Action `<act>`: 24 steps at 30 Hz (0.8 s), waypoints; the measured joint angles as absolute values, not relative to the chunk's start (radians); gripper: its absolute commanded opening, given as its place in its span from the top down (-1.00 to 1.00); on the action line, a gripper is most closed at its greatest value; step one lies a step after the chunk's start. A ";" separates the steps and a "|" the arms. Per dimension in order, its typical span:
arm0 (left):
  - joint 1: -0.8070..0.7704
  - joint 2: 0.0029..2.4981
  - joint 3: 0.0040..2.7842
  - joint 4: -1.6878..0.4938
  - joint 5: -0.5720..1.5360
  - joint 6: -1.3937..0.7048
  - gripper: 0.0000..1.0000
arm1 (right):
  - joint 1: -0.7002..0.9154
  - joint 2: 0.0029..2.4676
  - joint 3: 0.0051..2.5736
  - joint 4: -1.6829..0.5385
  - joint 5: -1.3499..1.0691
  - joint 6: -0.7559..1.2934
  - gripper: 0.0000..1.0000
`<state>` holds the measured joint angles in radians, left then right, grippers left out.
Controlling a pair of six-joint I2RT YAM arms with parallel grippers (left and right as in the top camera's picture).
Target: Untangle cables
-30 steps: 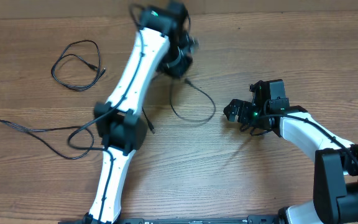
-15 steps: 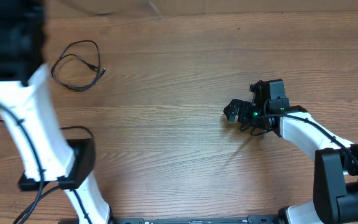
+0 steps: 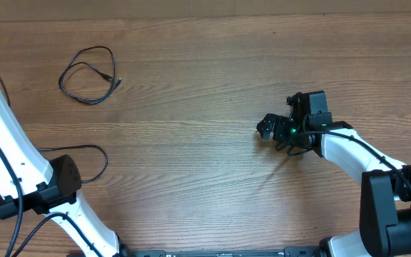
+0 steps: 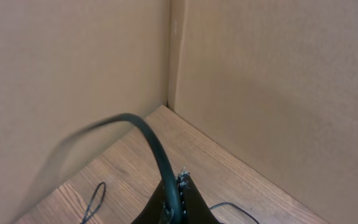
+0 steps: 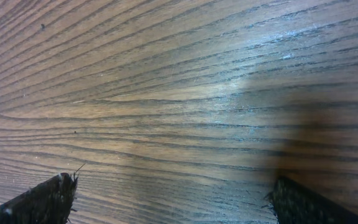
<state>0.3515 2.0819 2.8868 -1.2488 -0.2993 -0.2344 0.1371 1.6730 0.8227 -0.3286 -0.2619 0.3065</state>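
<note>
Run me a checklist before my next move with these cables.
1. Grip of the left jaws: ok; shut, with a cable arcing out of them.
2. Readiness of the right jaws: ok; open over bare table.
3. Separation of the looped cable: ok; it lies alone, touching nothing.
4. Clearance between the loose strand and the left arm: cannot tell; the arm covers part of it.
5. Held cable free of that strand: cannot tell.

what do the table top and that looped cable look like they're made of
Table top: looks like wood or wood-look laminate, semi-matte; dark grain lines and a soft glare patch.
Looped cable: thin black wire, probably plastic or rubber sheathed; it lies in limp curves.
</note>
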 measured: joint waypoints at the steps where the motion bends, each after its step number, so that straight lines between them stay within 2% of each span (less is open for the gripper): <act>1: 0.352 2.082 2.877 -1.240 -0.297 -0.234 0.92 | 0.137 1.673 0.823 -0.329 -0.262 0.307 -1.00; 24: 0.370 2.082 2.830 -1.185 -0.272 -0.237 0.92 | 0.137 1.673 0.823 -0.331 -0.262 0.307 -1.00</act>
